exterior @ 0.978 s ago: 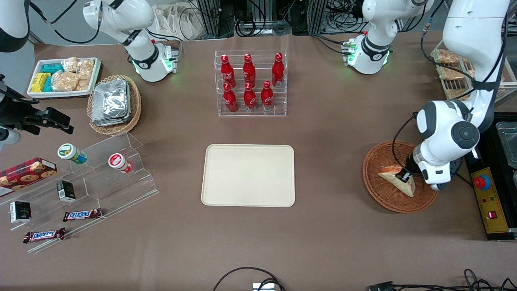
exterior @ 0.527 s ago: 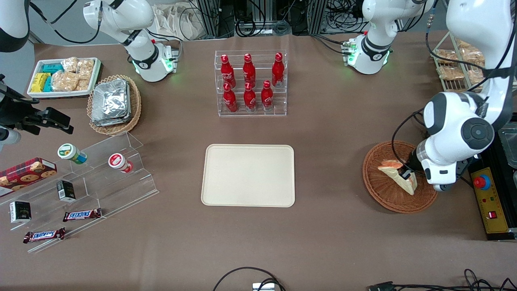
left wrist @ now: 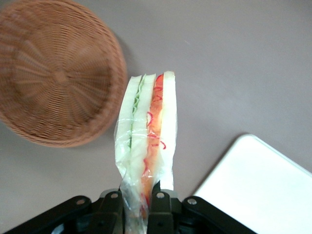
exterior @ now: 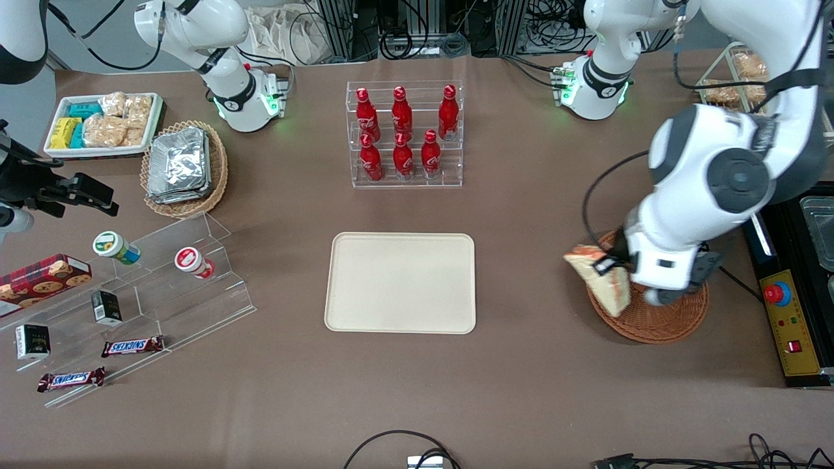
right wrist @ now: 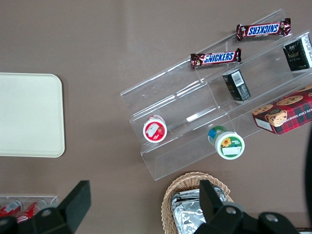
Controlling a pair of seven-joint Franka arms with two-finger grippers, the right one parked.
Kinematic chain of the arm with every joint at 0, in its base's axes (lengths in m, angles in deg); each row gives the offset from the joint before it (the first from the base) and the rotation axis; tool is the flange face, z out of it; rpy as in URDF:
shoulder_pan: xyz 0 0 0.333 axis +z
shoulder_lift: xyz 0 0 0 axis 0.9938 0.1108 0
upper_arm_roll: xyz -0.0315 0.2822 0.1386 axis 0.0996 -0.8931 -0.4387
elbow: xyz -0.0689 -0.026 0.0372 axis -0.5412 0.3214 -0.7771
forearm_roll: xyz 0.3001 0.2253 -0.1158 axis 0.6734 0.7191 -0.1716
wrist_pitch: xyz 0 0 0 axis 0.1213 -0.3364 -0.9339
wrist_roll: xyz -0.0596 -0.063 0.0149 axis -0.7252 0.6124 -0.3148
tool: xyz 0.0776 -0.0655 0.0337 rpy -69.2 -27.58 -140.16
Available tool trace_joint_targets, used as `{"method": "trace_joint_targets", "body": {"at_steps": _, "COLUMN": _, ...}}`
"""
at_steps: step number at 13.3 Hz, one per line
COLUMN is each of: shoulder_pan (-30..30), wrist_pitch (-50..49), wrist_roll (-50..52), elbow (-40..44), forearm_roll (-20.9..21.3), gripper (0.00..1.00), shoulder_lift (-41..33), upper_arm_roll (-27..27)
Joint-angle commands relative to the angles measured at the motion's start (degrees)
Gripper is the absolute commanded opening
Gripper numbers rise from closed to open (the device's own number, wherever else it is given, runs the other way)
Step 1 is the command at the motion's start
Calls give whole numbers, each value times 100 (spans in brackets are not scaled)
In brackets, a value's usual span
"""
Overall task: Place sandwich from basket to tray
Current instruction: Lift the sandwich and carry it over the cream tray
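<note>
Clearly our hand (left wrist: 138, 207) is pinching the sandwich (left wrist: 146, 131) by one thin end of its clear film wrap, holding it aloft just past the rim of the round woven wicker basket (left wrist: 56, 73). We are judging the slick film could slip and drop the soft wedge onto the worktop (exterior: 521, 215) short of the smooth flat tray (exterior: 401, 283).

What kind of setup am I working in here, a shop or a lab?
Probably a lab mock-up of a snack shop: cola bottles in a clear rack, Snickers bars on acrylic steps, loose cabling. The gripper, above the basket edge, holds the sandwich.
</note>
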Motion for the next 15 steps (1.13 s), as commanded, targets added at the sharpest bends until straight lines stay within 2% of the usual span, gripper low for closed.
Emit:
{"method": "trace_joint_targets", "body": {"at_steps": 1, "shoulder_pan": -689, "wrist_pitch": -119, "wrist_roll": -15, "elbow": 831, "forearm_roll": -3, "gripper": 0, "shoulder_lift": 947, "upper_arm_roll": -29}}
{"method": "trace_joint_targets", "body": {"at_steps": 5, "shoulder_pan": -1525, "wrist_pitch": -5, "wrist_roll": -594, "elbow": 1552, "forearm_roll": 173, "gripper": 0, "shoulder_lift": 1940, "upper_arm_roll": -29}}
{"method": "trace_joint_targets", "body": {"at_steps": 7, "shoulder_pan": -1763, "wrist_pitch": 345, "wrist_roll": -604, "elbow": 1536, "forearm_roll": 190, "gripper": 0, "shoulder_lift": 2196, "upper_arm_roll": -47}}
{"method": "trace_joint_targets", "body": {"at_steps": 8, "shoulder_pan": -1782, "wrist_pitch": 434, "wrist_roll": -613, "elbow": 1527, "forearm_roll": 208, "gripper": 0, "shoulder_lift": 2337, "upper_arm_roll": -47}}
{"method": "trace_joint_targets", "body": {"at_steps": 10, "shoulder_pan": -1808, "wrist_pitch": 539, "wrist_roll": -675, "elbow": 1519, "forearm_roll": 689, "gripper": 0, "shoulder_lift": 2609, "upper_arm_roll": -47}}
{"method": "trace_joint_targets", "body": {"at_steps": 11, "shoulder_pan": -1860, "wrist_pitch": 688, "wrist_roll": -657, "elbow": 1519, "forearm_roll": 796, "gripper": 0, "shoulder_lift": 2697, "upper_arm_roll": -47}}
{"method": "trace_joint_targets", "body": {"at_steps": 15, "shoulder_pan": -2037, "wrist_pitch": 874, "wrist_roll": -683, "elbow": 1510, "forearm_roll": 806, "gripper": 0, "shoulder_lift": 2777, "upper_arm_roll": -38}}
